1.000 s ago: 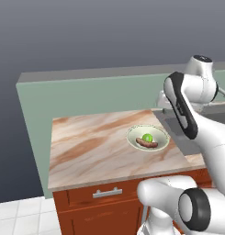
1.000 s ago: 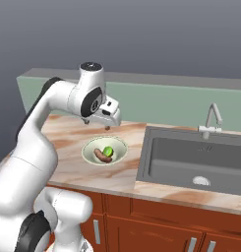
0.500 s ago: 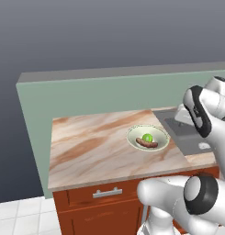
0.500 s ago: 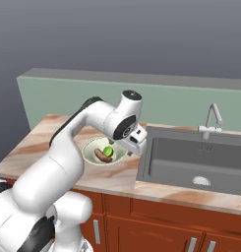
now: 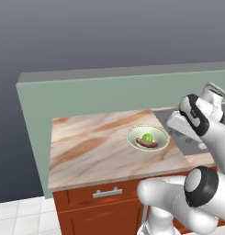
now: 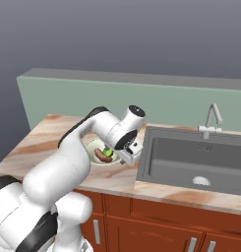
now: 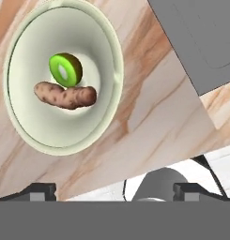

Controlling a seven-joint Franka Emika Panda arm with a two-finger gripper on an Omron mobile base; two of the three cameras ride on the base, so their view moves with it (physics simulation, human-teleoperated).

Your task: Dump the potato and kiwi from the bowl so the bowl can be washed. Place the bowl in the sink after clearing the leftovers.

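Our hand [image 6: 132, 153] hangs low over the worktop [image 5: 95, 147], just beside the bowl [image 7: 50, 136]. The fingers look spread wide and hold nothing. The bowl sits on the worktop to one side of our hand, with the sink [image 6: 191, 162] on the hand's other side. Inside lie the potato [image 7: 65, 95] and the kiwi [image 7: 65, 69], touching. We think the bowl is hard, smooth and a bit slippery, so the thin rim nearest the hand is the best place to pinch. The food is loose and may roll.

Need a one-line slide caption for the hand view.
Kiwi and potato touching inside the bowl on the marble counter, sink corner alongside.
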